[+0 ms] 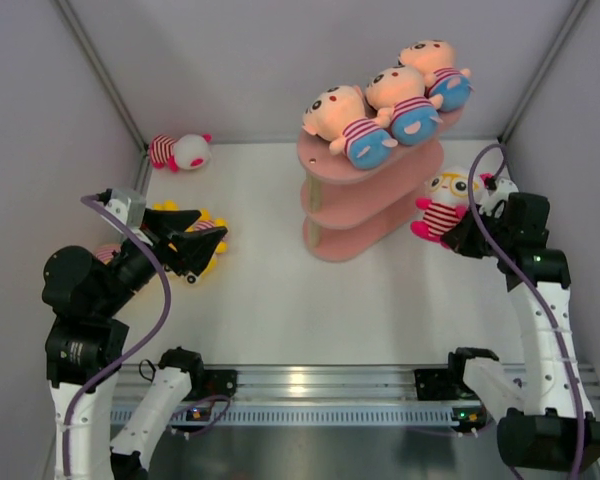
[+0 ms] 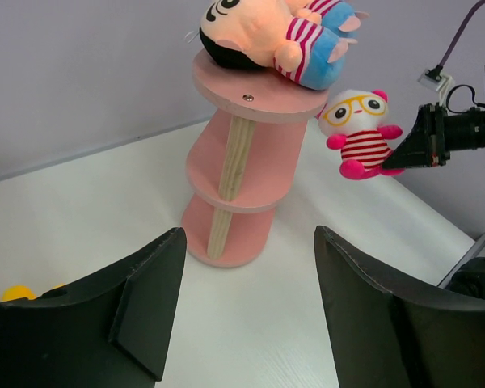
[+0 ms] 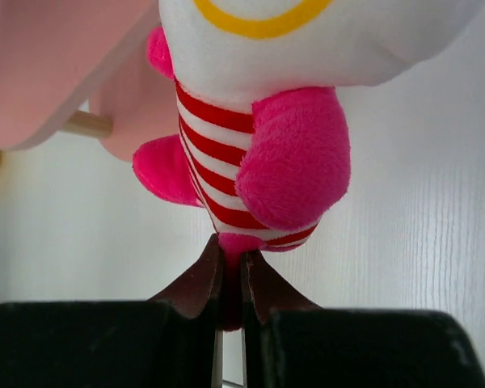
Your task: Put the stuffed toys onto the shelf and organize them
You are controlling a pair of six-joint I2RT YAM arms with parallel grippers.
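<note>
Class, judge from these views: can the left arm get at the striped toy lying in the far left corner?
Probably yes. The left gripper is empty with jaws open, and the striped toy lies uncovered on the table, just beyond the yellow toy.

Overhead, wrist views; shelf (image 1: pixel 365 205) apparently shared
</note>
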